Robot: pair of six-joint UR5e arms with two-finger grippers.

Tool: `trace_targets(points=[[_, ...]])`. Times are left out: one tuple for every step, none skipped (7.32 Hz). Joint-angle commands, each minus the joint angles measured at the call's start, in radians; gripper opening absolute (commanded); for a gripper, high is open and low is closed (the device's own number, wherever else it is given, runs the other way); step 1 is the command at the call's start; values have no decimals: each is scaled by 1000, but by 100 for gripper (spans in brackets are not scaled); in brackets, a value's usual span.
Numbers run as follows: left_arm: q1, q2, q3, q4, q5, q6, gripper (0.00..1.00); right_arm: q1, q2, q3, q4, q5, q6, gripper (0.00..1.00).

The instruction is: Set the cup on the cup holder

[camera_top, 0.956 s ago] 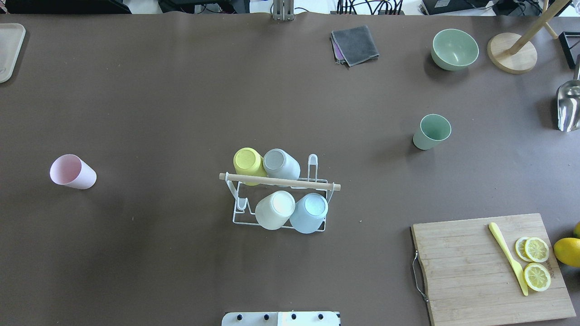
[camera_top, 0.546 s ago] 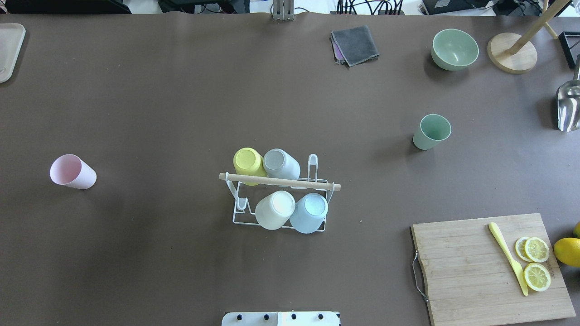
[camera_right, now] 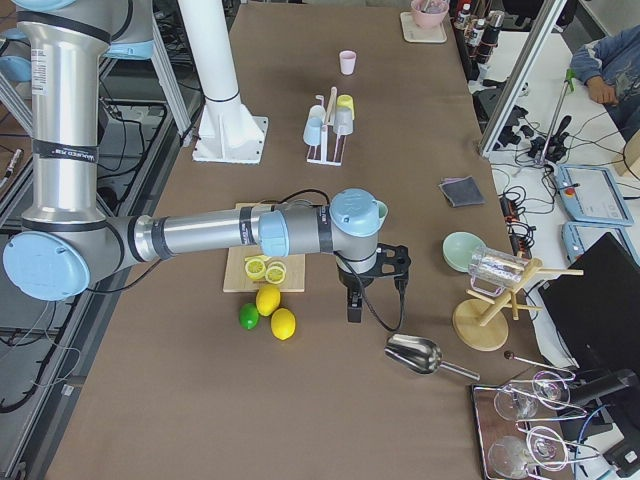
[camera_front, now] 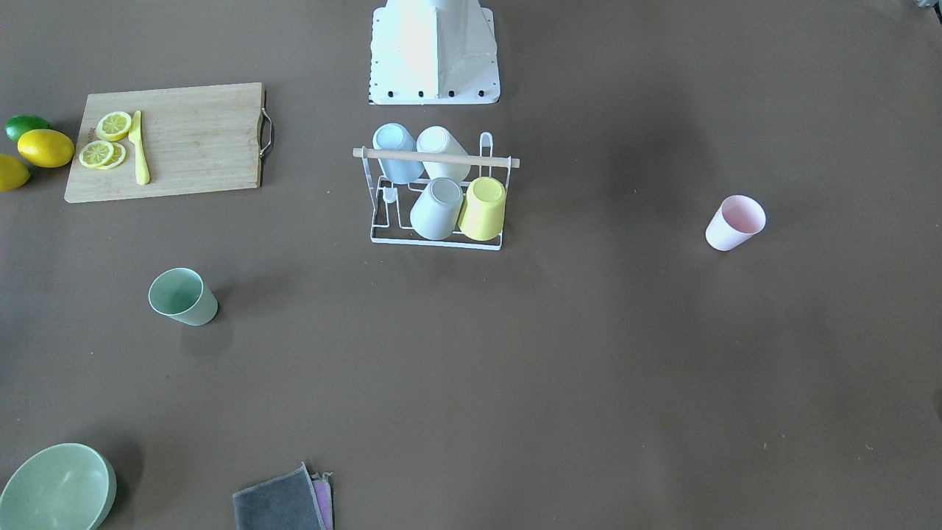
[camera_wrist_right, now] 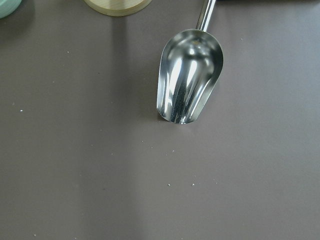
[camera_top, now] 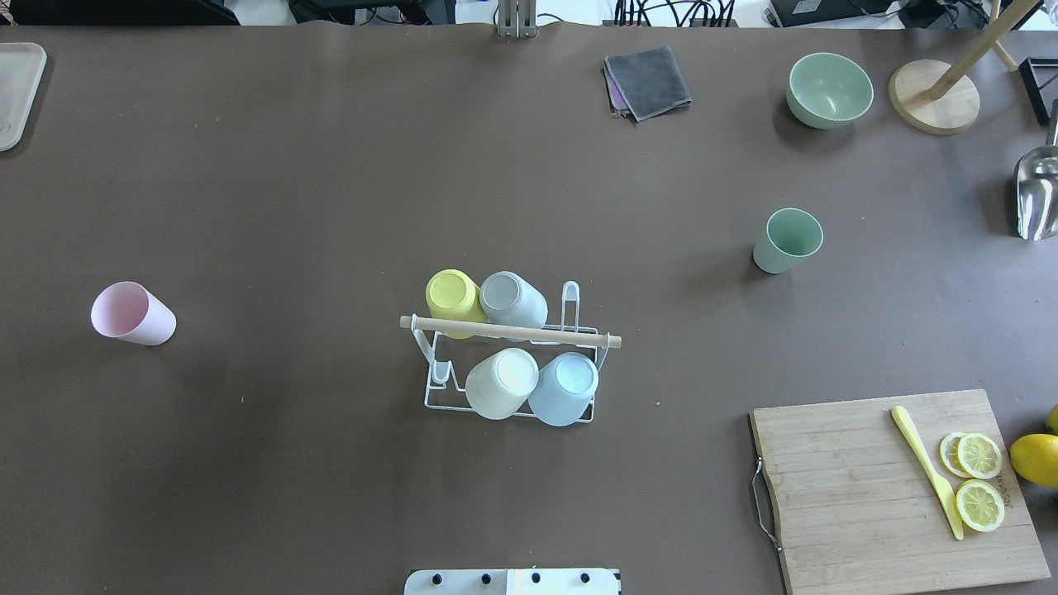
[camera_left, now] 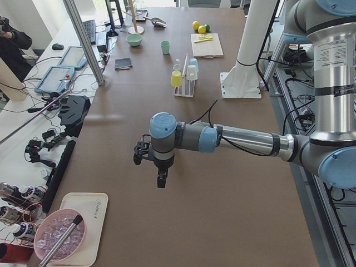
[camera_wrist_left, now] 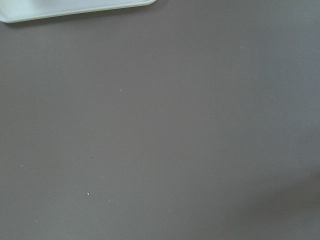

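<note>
The cup holder (camera_top: pixel 510 331), a white wire rack with a wooden rod handle, stands mid-table and also shows in the front view (camera_front: pixel 436 157). It carries a yellow, a grey, a cream and a light blue cup upside down. A pink cup (camera_top: pixel 132 313) stands upright far to its left. A green cup (camera_top: pixel 787 240) stands upright to its right. My left gripper (camera_left: pixel 160 181) hangs over bare table near the left end. My right gripper (camera_right: pixel 353 310) hangs near the right end. Both show only in the side views, so I cannot tell if they are open or shut.
A cutting board (camera_top: pixel 868 487) with lemon slices and a yellow knife lies front right, lemons beside it. A green bowl (camera_top: pixel 829 89), a grey cloth (camera_top: pixel 647 81) and a wooden stand (camera_top: pixel 934 95) are at the back. A metal scoop (camera_wrist_right: pixel 189 82) lies under my right wrist.
</note>
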Motion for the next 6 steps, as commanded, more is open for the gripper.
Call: trace_targets(points=[[0,2,1,1,0,0,98,-24,4,9,2,3,-4,100],[0,2,3,1,0,0,98,-47,15,18,29,9,3,100],[0,2,1,1,0,0,98,-87,28,25,31,31,13,100],[0,0,0,1,0,0,98,-119,89,25,20,32,14,100],[0,0,0,-1,0,0,98,-185,134,18,15,29,16,100],[0,0,0,-1,-2,0,98,-263,194,12,-65,17,10,100]])
